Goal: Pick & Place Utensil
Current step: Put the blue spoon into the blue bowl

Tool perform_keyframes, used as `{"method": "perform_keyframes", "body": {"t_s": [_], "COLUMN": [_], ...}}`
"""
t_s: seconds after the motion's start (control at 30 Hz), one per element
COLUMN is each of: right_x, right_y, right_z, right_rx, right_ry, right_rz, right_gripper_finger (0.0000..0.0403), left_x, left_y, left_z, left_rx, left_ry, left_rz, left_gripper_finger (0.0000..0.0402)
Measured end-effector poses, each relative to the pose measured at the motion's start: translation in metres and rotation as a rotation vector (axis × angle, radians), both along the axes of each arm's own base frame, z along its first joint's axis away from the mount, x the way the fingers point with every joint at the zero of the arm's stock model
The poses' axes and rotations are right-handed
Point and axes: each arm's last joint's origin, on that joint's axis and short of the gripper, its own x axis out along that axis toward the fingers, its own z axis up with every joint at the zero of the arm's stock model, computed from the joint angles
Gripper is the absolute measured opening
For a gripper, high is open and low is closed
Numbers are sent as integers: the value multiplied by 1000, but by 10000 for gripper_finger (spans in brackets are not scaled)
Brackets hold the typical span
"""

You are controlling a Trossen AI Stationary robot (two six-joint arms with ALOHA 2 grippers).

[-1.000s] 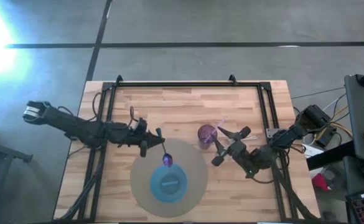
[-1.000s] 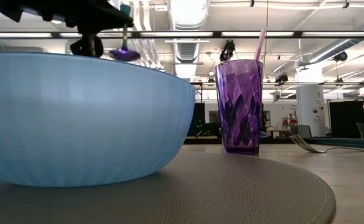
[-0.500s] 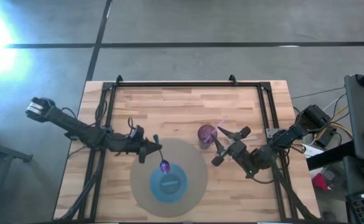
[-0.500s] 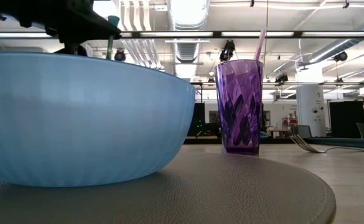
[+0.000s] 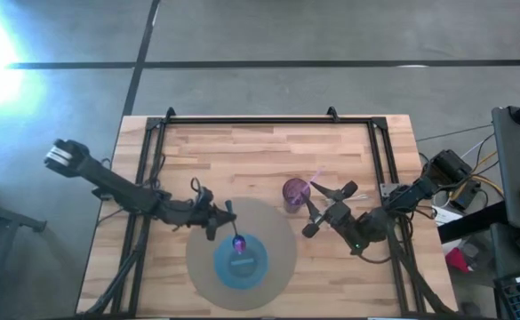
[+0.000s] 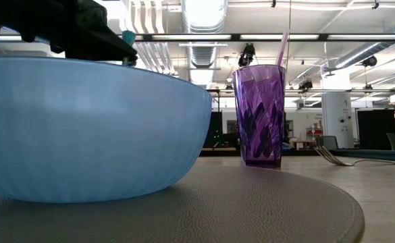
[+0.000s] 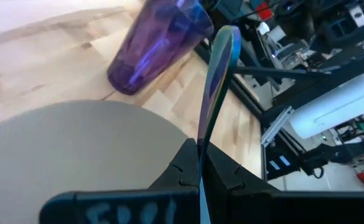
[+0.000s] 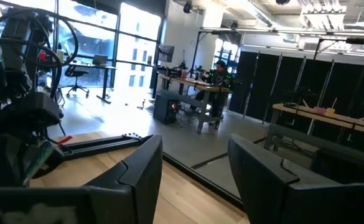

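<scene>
Hiding the spoon's (image 5: 237, 240) bowl, the blue bowl (image 6: 89, 128) blocks it; left fingers (image 7: 188, 163) clamp its handle.

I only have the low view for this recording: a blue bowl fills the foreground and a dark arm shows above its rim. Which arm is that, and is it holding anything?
Observer: It is the left arm. In the high view the left gripper is over the round grey mat, shut on a spoon.
Operator: Where is the spoon's purple end?
Observer: Over the blue bowl, near its rim on the side nearest the gripper.
Operator: And the other arm?
Observer: The right gripper is open beside the purple cup, holding nothing.
Operator: Anything in that cup?
Observer: A pink utensil handle sticks out of it.
</scene>
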Motion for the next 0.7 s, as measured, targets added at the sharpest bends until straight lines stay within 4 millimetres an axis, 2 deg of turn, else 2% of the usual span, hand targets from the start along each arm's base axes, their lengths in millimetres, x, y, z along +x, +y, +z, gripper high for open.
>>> {"method": "perform_keyframes", "body": {"t_s": [0.7], "right_x": [0], "right_y": [0], "right_z": [-1], "right_rx": [8], "right_ry": [6], "right_rz": [-15], "right_gripper_finger": [177], "left_x": [11], "left_y": [-16], "left_z": [-30], "left_rx": [23], "left_ry": [99], "left_rz": [-48], "left_gripper_finger": [0]}}
